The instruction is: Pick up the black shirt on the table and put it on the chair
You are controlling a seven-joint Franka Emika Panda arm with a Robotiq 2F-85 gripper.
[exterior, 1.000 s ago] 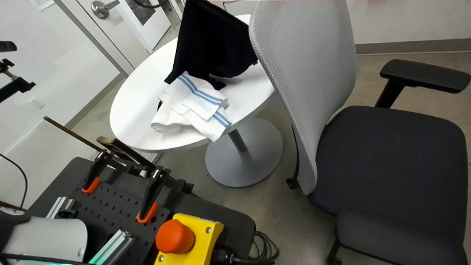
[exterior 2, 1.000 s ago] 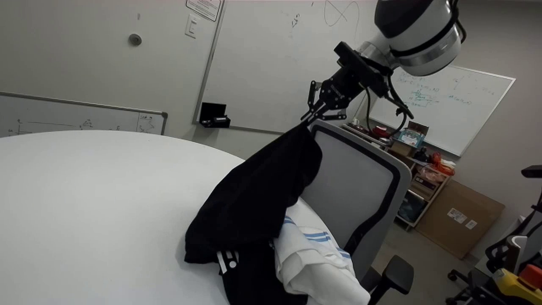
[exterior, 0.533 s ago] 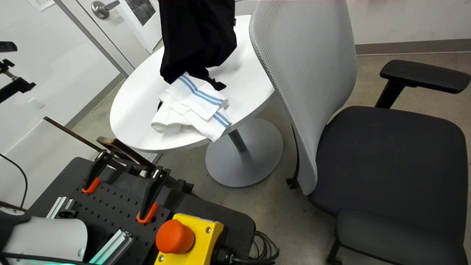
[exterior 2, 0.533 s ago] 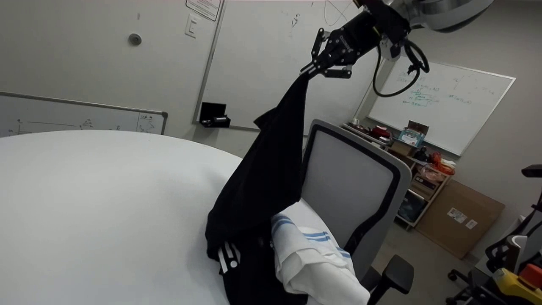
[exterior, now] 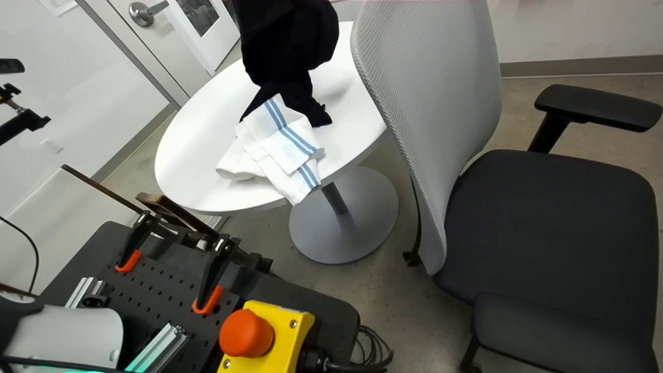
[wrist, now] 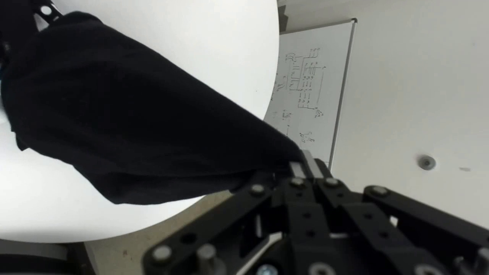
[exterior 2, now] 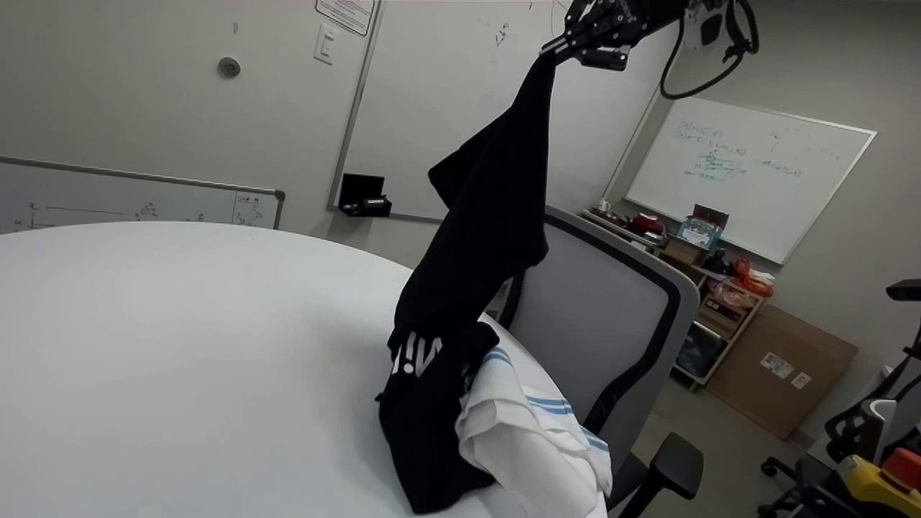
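Note:
The black shirt [exterior 2: 482, 223] hangs stretched from my gripper [exterior 2: 552, 52], its lower part with white print still resting on the white round table [exterior 2: 180, 360]. In an exterior view the shirt [exterior: 290, 41] shows at the top edge and the gripper is out of view. In the wrist view the gripper [wrist: 303, 163] is shut on a corner of the shirt [wrist: 145, 110], which slopes away to the table. The chair has a grey mesh back [exterior 2: 597, 302] beside the table and a black seat [exterior: 549, 233] beyond the backrest.
A white towel with blue stripes [exterior: 282, 142] lies against and partly over the shirt's lower end near the table edge. The chair has black armrests [exterior: 595, 106]. A yellow box with a red button [exterior: 279, 331] and black clamps [exterior: 215, 269] are on the robot's stand.
My gripper has risen far above the table and drawn the shirt upward, taut. More white print shows. The shirt's lower end has slid, and the towel has shifted slightly with it.

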